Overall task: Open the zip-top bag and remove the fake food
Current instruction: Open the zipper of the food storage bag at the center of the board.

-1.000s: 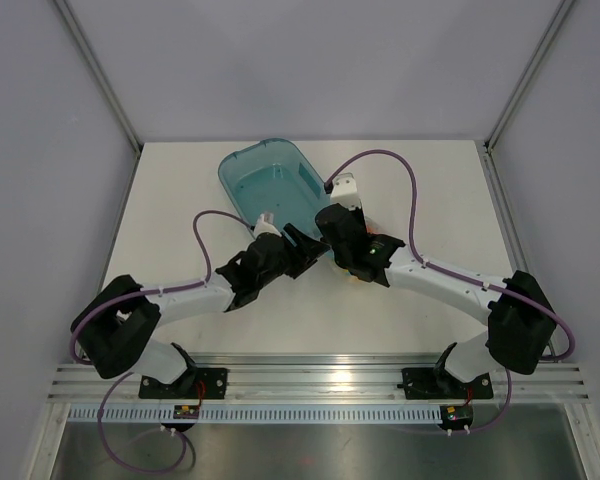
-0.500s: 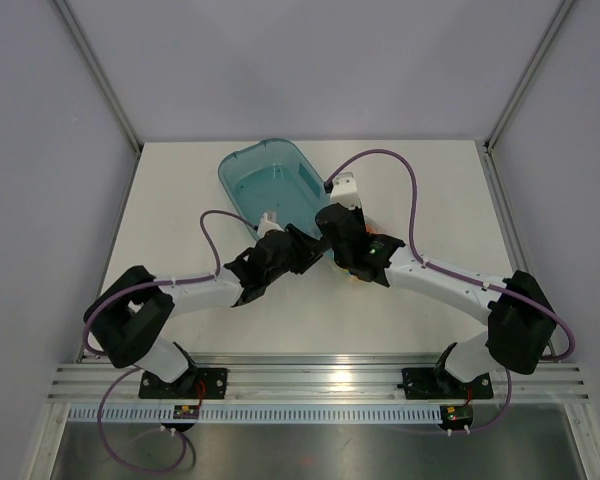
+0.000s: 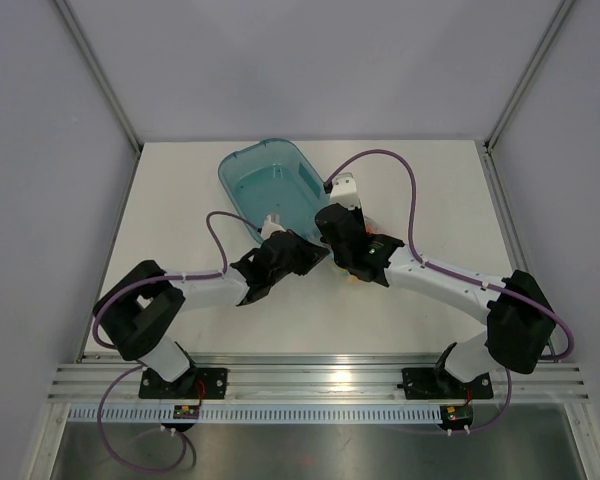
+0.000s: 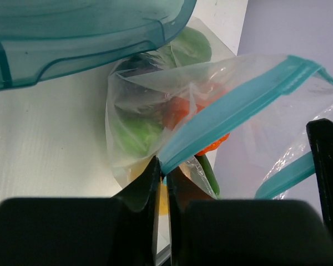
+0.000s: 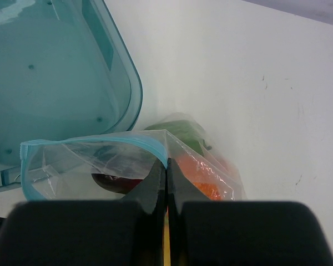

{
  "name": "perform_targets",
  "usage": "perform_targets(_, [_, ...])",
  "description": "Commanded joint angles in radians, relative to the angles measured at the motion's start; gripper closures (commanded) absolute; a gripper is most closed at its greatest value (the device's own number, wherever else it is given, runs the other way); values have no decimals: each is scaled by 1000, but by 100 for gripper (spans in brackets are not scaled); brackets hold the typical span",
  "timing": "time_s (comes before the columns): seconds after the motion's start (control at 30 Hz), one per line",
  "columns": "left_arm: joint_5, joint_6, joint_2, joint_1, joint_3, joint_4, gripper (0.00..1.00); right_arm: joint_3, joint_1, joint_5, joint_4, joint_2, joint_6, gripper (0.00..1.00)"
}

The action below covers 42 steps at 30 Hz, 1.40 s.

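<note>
Table [image 3: 180, 200] fills the middle of the top view, with the teal tub [image 3: 270, 185] lying just above centre. Both arms meet at the tub's lower right edge. The bag [image 4: 155, 105] lies there under them, partly tucked beneath the tub's rim.

In the left wrist view the left gripper [image 4: 162, 173], at bottom centre, is clenched on one lip of the bag, right at the end of its zip strip [image 4: 233, 102], which runs off to the upper right. A second strip shows apart from it at lower right, so the mouth gapes.

In the right wrist view the right gripper [image 5: 166, 169], bottom centre, is pinched tight on a lip, probably the opposite one. Two such holds suit pulling the mouth wider.

All the food in view is inside the bag: green pieces [image 4: 136, 133], an orange-red piece, a yellow piece and a dark piece [image 5: 114, 180].
</note>
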State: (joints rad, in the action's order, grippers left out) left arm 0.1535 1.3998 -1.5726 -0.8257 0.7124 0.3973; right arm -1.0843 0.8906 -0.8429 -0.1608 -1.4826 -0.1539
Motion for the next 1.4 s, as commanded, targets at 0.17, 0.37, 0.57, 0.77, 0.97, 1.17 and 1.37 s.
perform_targets(0.17, [5,-30,28,-4,61,-27,100,-12,7,-31,53,-10,17,100])
perform_targets(0.37, [-41,-41,103,-6,44,-113,100,-20,5,-45,67,-62,69,100])
perform_targets(0.57, [-66,-64,178,-4,45,-245,100,-35,4,-77,69,-117,100,100])
perform_targets(0.77, [-147,-99,189,-3,36,-347,100,-42,-5,-87,67,-130,113,100])
perform_targets(0.97, [-227,-139,190,25,-43,-328,100,-40,-16,-108,67,-133,123,100])
perform_targets(1.17, [-249,-215,183,46,-93,-331,100,-31,-22,-125,58,-93,132,100])
perform_targets(1.37, [-246,-332,129,76,-44,-347,100,-25,-21,25,9,-13,74,100])
